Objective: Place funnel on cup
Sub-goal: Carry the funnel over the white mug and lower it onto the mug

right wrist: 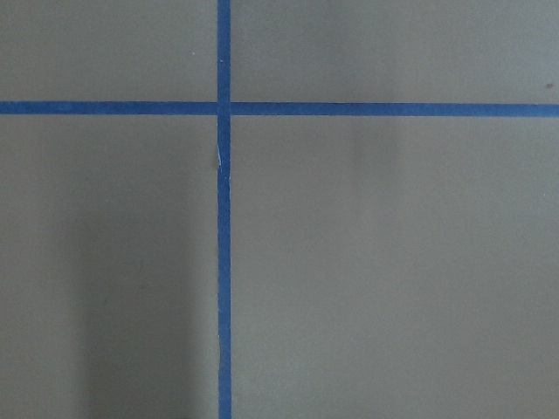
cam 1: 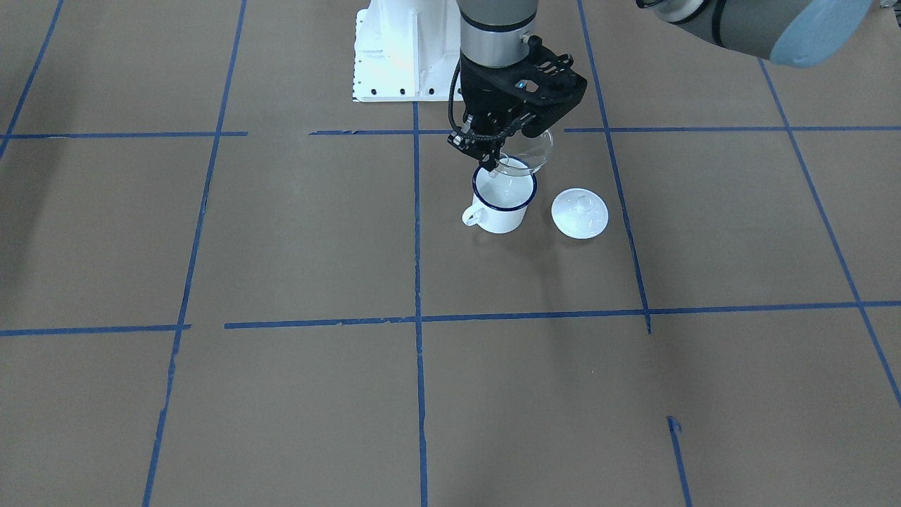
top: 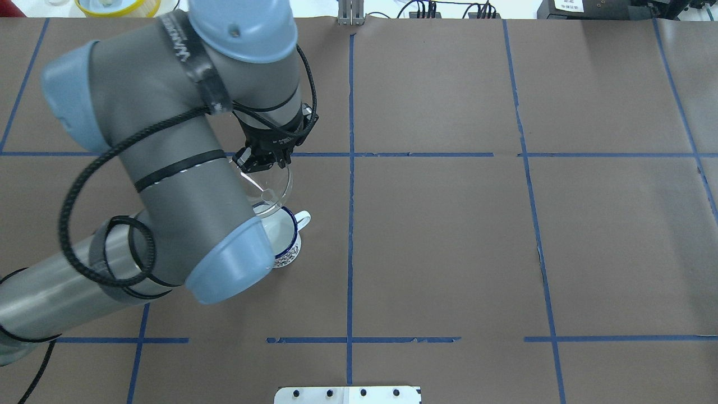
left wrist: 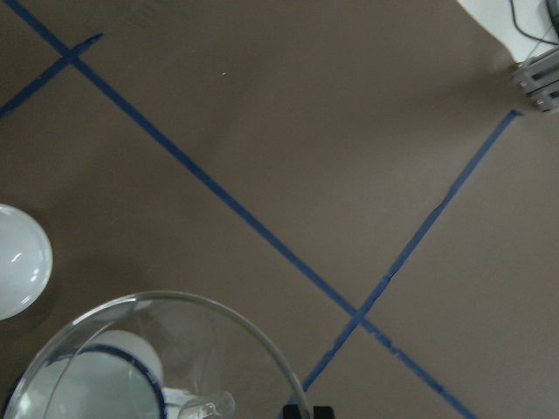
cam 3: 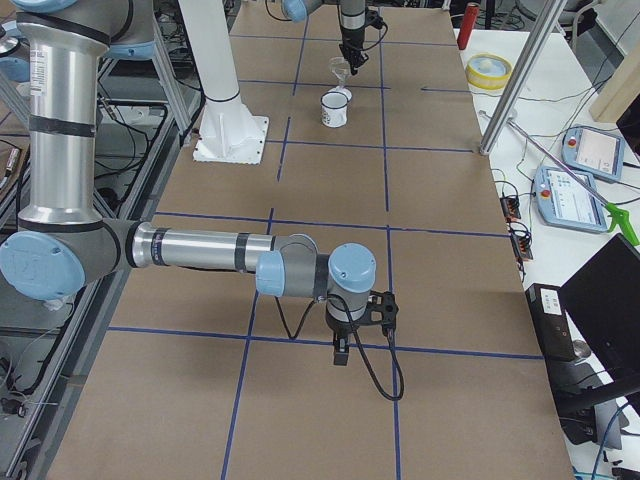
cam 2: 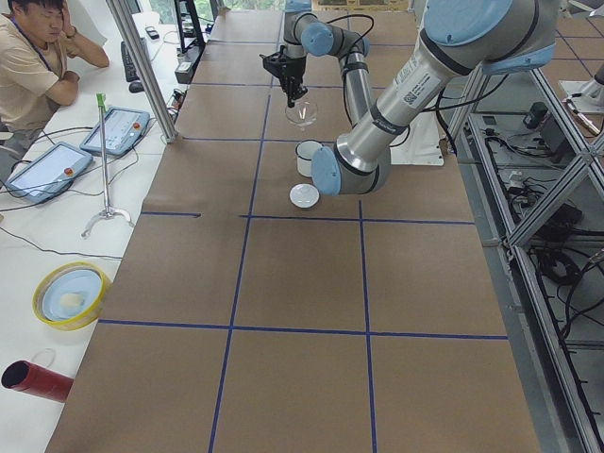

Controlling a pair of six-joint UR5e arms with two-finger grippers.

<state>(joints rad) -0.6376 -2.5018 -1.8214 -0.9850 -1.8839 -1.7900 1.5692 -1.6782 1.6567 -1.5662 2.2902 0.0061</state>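
The white enamel cup (cam 1: 501, 204) with its dark blue rim stands upright on the brown table; it also shows in the overhead view (top: 284, 238). My left gripper (cam 1: 493, 156) is shut on the rim of the clear funnel (cam 1: 529, 151) and holds it tilted well above the cup, with the spout still clear of the cup's mouth. In the overhead view the funnel (top: 270, 185) hangs below the left gripper (top: 261, 163). In the left wrist view the funnel's cone (left wrist: 201, 349) fills the bottom, with the cup seen through it. My right gripper (cam 3: 341, 352) hangs far off over bare table; it is open.
A round white knobbed lid (cam 1: 579, 213) lies on the table close beside the cup, on the side away from its handle. The robot's white base plate (cam 1: 401, 53) is behind the cup. Blue tape lines cross the table.
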